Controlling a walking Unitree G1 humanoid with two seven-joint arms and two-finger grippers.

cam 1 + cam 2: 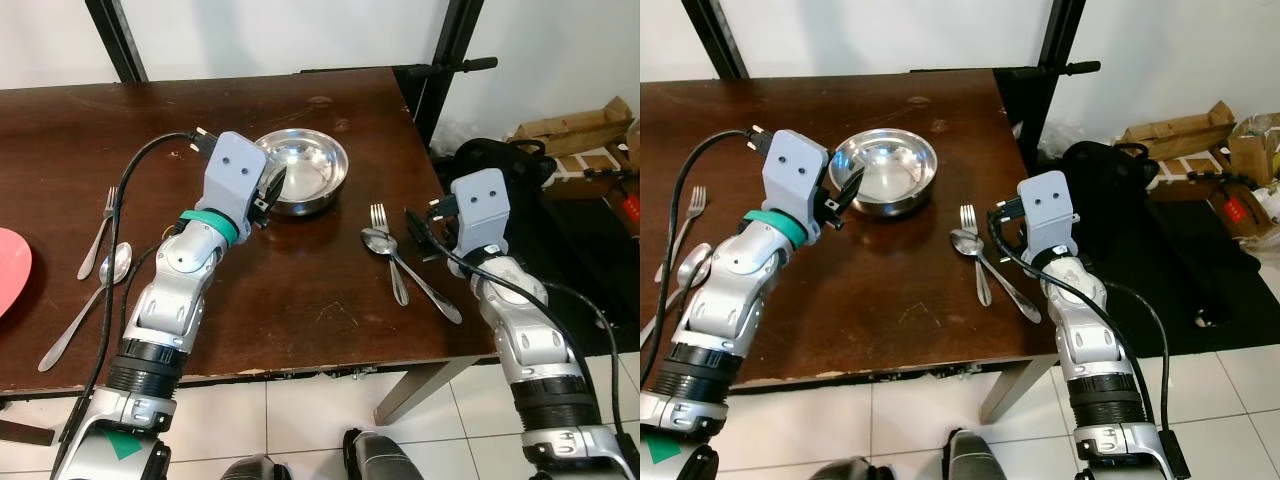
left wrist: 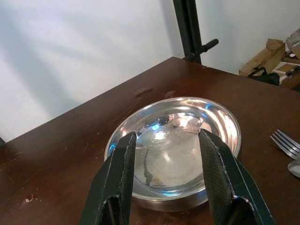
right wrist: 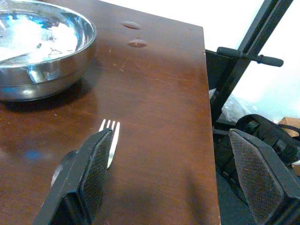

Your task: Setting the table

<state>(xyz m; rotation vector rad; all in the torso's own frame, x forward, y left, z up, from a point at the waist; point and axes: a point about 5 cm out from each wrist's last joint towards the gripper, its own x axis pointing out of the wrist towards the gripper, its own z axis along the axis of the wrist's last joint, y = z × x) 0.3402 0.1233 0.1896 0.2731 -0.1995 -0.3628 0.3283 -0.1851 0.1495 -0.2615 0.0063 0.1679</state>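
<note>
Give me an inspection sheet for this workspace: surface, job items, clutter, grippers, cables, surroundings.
Surface: dark wooden table, scuffed, bare in the middle.
Job's things: steel bowl, empty and upright; fork and spoon lying crossed to its right; second fork and second spoon near the left edge; red plate cut off by the frame.
Clutter: nothing seen on the table.
Grippers: left gripper open, fingers before the bowl's near rim; right gripper open at the table's right edge, beside the crossed fork and spoon.
Cables: black cable looping along the left arm; another cable on the right arm.
Surroundings: black bag and cardboard boxes on the floor; white wall behind.
</note>
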